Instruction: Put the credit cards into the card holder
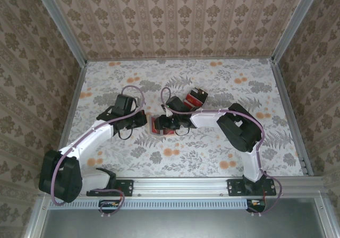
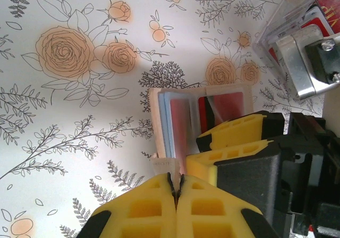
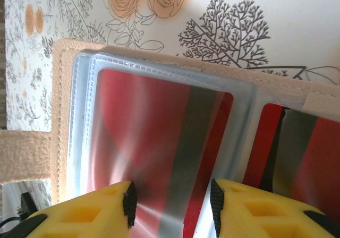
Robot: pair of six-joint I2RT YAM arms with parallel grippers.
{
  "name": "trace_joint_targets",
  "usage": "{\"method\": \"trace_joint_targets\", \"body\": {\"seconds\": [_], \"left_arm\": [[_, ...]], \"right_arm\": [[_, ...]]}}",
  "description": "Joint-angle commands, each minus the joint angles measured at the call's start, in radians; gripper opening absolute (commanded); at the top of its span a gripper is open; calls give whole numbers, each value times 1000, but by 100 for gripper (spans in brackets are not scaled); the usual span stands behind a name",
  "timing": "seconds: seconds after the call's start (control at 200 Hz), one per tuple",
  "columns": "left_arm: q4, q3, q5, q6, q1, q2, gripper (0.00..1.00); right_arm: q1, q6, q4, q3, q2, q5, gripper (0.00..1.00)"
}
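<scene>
Right tool (image 3: pixel 170 203): released; its two yellow fingers (image 3: pixel 79 214) stand apart low over one pocket of the holder, with nothing pinched between the black pads.
Card holder: a flat, tan, leather-like folding card holder (image 3: pixel 62 89) lies open on the table near the middle, between the two tools, with its clear plastic sleeves facing up.
Pocket under the right tool: a glossy red credit card (image 3: pixel 159 142) with a dark stripe shows through the clear sleeve (image 3: pixel 84 116). Its near end runs under the yellow fingers.
Neighbouring pocket: a second red card (image 3: pixel 311 158) with a dark stripe is partly hidden by one finger.
Strap: a tan strap (image 3: pixel 24 155) sticks out sideways from the holder's edge.
Left tool (image 2: pixel 176 189): clenched, yellow fingers pressed together, with the end of the strap caught at their tips as far as I can see.
Tools together: the right tool's fingers sit just beside the left tool's. I cannot tell whether they touch.
Spare cards: a clear plastic box (image 2: pixel 287 20) stands a little beyond the holder, apart from it. It holds red and black cards (image 2: pixel 325 7).
Table: a white table (image 1: pixel 212 158) printed with grey leaves and orange roses.
Surround: patterned wallpaper walls (image 1: pixel 175 20) on three sides, and an aluminium rail (image 1: pixel 180 185) along the near edge carrying both arm bases.
</scene>
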Motion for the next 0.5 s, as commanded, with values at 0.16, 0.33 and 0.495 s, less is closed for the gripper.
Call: {"method": "trace_joint_targets", "body": {"seconds": [0.16, 0.33, 0.495], "left_arm": [[-33, 65, 24, -17, 0, -28, 0], [-40, 71, 31, -26, -3, -45, 0], [-38, 68, 28, -30, -4, -40, 0]], "right_arm": [[-19, 133, 231, -58, 28, -170, 53], [-21, 150, 265, -59, 54, -187, 56], [-26, 196, 350, -75, 68, -231, 55]]}}
